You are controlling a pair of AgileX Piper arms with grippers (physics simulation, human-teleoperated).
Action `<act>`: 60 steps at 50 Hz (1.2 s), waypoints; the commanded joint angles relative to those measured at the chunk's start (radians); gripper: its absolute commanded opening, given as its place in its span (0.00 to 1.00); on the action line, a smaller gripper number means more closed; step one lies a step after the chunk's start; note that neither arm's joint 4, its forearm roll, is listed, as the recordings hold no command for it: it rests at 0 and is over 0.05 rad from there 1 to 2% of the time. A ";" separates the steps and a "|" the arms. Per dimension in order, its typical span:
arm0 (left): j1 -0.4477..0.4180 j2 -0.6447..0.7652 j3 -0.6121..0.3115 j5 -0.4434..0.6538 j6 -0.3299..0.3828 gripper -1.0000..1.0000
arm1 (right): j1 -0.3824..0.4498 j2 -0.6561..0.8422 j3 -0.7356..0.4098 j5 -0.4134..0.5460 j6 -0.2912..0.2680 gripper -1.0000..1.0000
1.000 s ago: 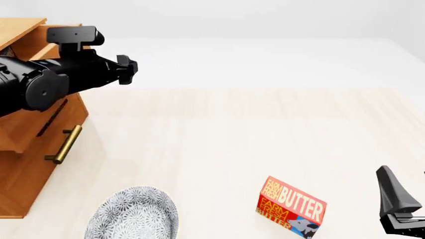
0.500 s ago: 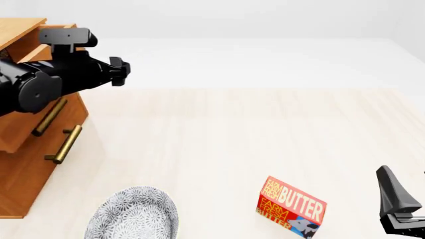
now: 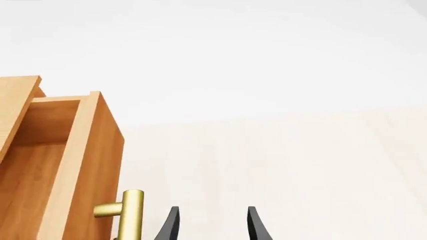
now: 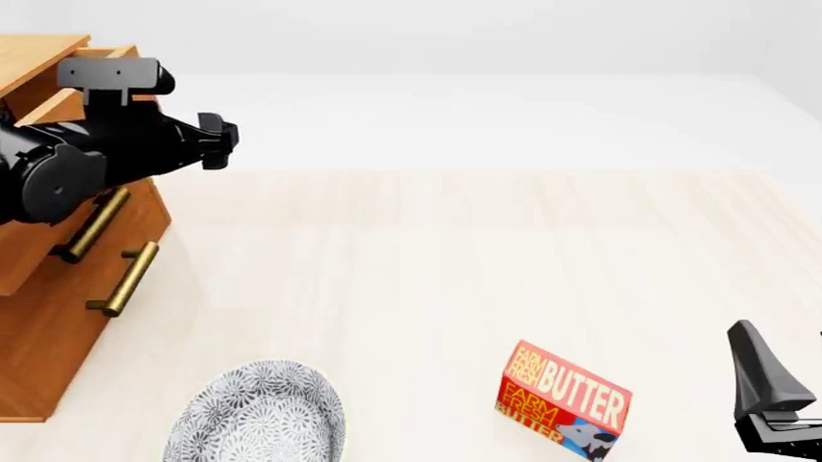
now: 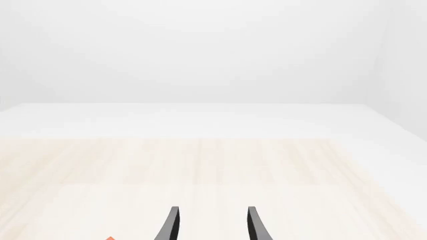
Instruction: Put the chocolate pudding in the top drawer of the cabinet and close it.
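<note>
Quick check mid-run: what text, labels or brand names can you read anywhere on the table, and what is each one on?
"FARM FRESH BUTTER", large, on the red butter box, in the front view.
The same wording seems to repeat smaller along the box's lower edge; too small to read for certain.
No lettering shows on the cabinet, the patterned bowl or either hand.

The cabinet is light orange-brown wood, and its top drawer shows the same tone inside and out. Both bar handles are brass-gold. The butter box is red with yellow and white lettering and a blue patch at one corner. The bowl carries a fine grey-and-white floral pattern. The table is pale, cream-coloured wood grain. The left arm is black, as are the right gripper's fingers. The backdrop is plain white.
</note>
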 commanded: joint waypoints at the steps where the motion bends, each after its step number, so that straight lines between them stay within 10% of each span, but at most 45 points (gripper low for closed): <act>1: 0.023 0.007 0.050 0.008 -0.002 1.00 | 0.000 0.000 0.000 0.000 0.000 1.00; 60: 0.141 -0.007 0.118 -0.029 0.025 1.00 | 0.000 0.000 0.000 0.000 0.000 1.00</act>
